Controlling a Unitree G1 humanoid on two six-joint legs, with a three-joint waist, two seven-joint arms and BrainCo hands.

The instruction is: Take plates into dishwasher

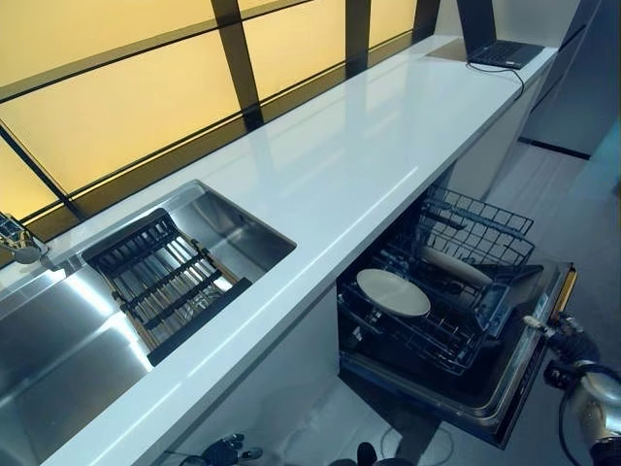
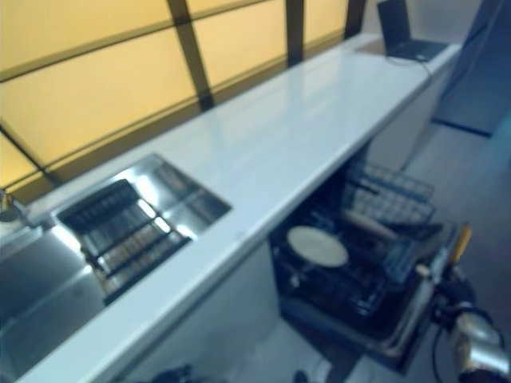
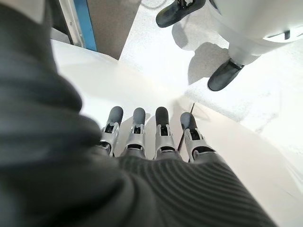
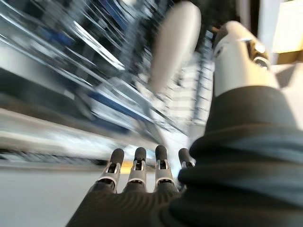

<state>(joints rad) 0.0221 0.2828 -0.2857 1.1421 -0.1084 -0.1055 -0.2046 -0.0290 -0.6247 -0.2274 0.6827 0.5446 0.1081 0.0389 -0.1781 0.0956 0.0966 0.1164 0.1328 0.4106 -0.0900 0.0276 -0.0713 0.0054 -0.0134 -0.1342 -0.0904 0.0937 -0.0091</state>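
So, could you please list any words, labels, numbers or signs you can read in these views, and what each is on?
None can be read.
Laptop at the far end of the counter: no legible print.
Dishwasher door edge: marks too small to read.
Plate in the rack: plain.

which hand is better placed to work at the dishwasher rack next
The right hand: its straight, empty fingers point at the dishwasher rack, where a plate already lies. The left hand, also empty, hangs over the floor.
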